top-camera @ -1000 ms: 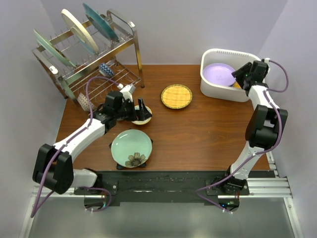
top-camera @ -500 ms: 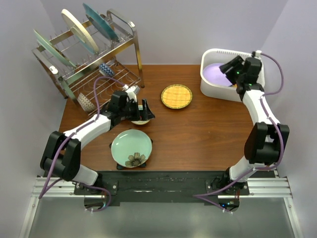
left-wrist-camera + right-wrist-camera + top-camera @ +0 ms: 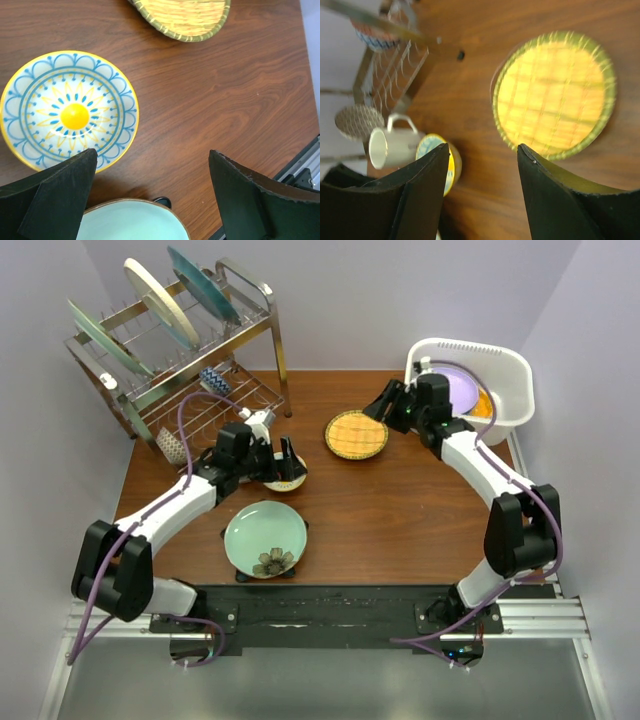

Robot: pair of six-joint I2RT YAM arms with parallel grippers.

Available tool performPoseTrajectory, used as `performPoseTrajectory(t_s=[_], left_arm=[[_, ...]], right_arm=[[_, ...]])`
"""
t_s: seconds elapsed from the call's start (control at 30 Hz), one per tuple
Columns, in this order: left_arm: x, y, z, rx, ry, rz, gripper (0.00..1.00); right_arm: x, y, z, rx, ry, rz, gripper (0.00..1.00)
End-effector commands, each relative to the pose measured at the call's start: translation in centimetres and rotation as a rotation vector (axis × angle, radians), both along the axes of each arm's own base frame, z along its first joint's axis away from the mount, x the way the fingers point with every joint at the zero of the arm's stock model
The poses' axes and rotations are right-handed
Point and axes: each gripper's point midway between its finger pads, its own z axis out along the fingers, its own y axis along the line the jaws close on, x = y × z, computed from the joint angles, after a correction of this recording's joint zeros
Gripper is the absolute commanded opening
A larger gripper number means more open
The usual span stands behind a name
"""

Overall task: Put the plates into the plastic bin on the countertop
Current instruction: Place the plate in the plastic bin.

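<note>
Right gripper (image 3: 482, 150) hovering near flat yellow-brown patterned round plate (image 3: 552, 95), jaws part-spread, empty: likely risking slipping off its low rim. Left gripper (image 3: 152, 155) gaping wide, empty.

wire rack (image 3: 240, 398) back-L | sm bowl (image 3: 67, 116), yellow ctr | white mug (image 3: 387, 146) nr it, poss. tipped

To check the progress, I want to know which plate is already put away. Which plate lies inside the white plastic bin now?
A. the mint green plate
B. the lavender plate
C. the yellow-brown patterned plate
B: in the top view the lavender plate lies inside the plastic bin, while the mint green plate and the yellow-brown patterned plate sit outside it.
</note>
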Motion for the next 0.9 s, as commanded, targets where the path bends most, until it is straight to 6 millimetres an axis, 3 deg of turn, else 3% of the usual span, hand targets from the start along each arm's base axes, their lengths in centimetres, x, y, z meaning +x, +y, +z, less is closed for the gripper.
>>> performPoseTrajectory(t_s=[0.0,0.1,0.3,0.4,0.63,0.87], left_arm=[[-0.5,1.1,0.3,0.042,-0.017,0.036,0.98],[-0.4,1.8,-0.1,0.069,-0.011,0.061,0.98],[0.2,1.8,-1.8,0.100,0.023,0.058,0.98],[0.7,1.5,-2.6,0.111,0.049,0.041,0.98],[2.4,0.2,-2.1,0.097,0.039,0.010,0.98],[2.0,0.9,-1.7,0.116,0.031,0.026,0.98]], right_arm=[[-2.8,3.2,-2.4,-0.001,0.058,0.128,0.60],[-5.3,6.1,-4.3,0.007,0.114,0.210,0.59],[-10.2,9.8,-6.8,0.038,0.205,0.337,0.59],[-12.2,10.4,-6.8,0.032,0.215,0.368,0.58],[-15.9,10.7,-7.7,0.008,0.286,0.452,0.54],[-18.9,13.2,-8.5,0.028,0.336,0.577,0.49]])
